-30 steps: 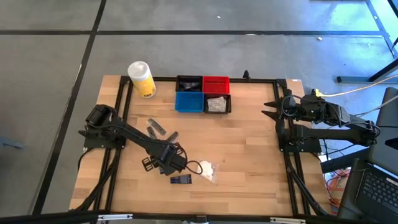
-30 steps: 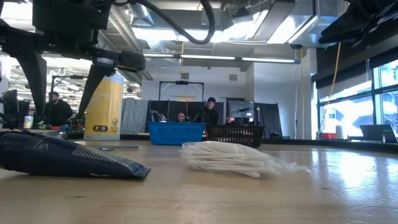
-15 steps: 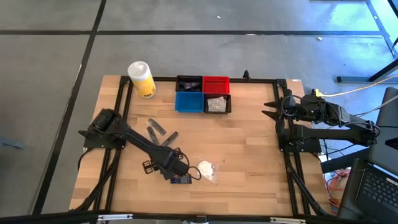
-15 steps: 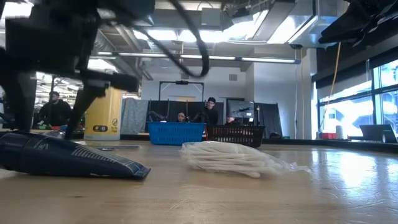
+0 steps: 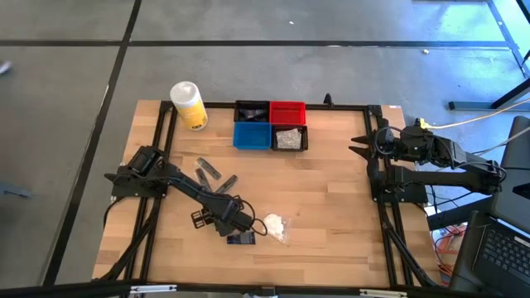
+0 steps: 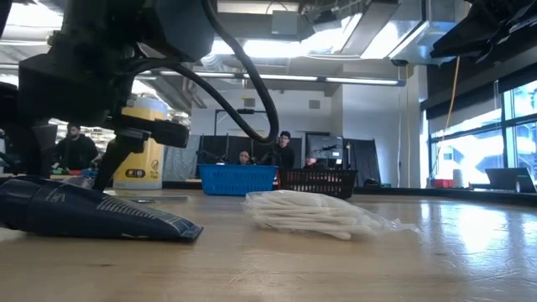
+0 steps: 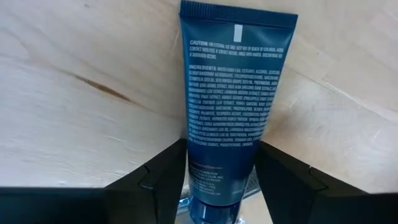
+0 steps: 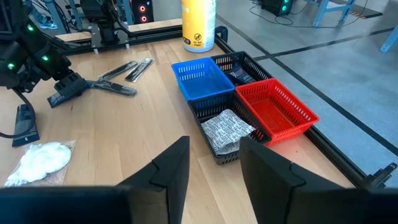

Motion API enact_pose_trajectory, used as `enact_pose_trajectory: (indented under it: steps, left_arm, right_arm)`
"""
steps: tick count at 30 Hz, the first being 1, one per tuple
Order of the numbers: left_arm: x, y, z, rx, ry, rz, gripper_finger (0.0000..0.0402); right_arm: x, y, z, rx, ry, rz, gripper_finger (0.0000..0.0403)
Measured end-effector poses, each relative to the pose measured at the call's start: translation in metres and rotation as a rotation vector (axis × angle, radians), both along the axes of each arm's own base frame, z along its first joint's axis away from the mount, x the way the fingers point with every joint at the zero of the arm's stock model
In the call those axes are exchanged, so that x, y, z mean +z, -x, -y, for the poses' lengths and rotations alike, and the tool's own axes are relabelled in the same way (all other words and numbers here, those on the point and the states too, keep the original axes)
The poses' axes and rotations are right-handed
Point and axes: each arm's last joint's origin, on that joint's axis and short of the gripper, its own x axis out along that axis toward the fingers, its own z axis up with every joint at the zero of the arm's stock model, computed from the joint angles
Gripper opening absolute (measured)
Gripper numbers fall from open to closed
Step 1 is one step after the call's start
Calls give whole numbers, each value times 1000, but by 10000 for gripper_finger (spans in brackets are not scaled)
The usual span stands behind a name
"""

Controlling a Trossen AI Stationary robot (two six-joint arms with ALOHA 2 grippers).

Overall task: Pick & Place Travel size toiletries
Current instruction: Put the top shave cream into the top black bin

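Your left gripper has come down over the last second from just above a dark navy tube lying farther back than the one at the near edge of the table, and now brackets it. In the left wrist view the tube lies flat on the wood with its cap end running down between the two fingers, which stand spread on either side of it with a sliver of gap showing, so you are not pinching it yet. That puts you at the moment before the squeeze on this item.

The white wad in clear wrap sits just beside the near-edge tube, untouched, and more dark tubes lie farther back.

Your right gripper waits at the right edge of the table; its fingers stand apart with nothing between them, and they have been narrowing.

The overhead view hides the tube under the wrist; only the wrist camera shows how it sits between the fingers. The low view shows a different tube resting on the table in front of the gripper. The right wrist view shows the bins: the blue and red ones look empty, and a black one holds a silvery packet.
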Motion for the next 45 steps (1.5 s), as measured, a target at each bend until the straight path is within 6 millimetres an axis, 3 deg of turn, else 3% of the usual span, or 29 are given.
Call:
enact_pose_trajectory:
  steps: [13,20,29,36,45]
  left_arm:
    - [-1,-2,0,-38,1,20,110]
    - [3,-5,0,-13,-20,16,101]
    - [37,-29,-9,64,-49,157,99]
    - [76,-43,-47,166,-139,316,99]
    - [132,-46,-138,427,-110,606,99]
  right_arm:
    - [0,0,0,0,0,-1,123]
    - [0,0,0,0,0,-1,112]
    - [0,0,0,0,0,-1,100]
    - [0,0,0,0,0,-1,94]
    - [0,0,0,0,0,-1,103]
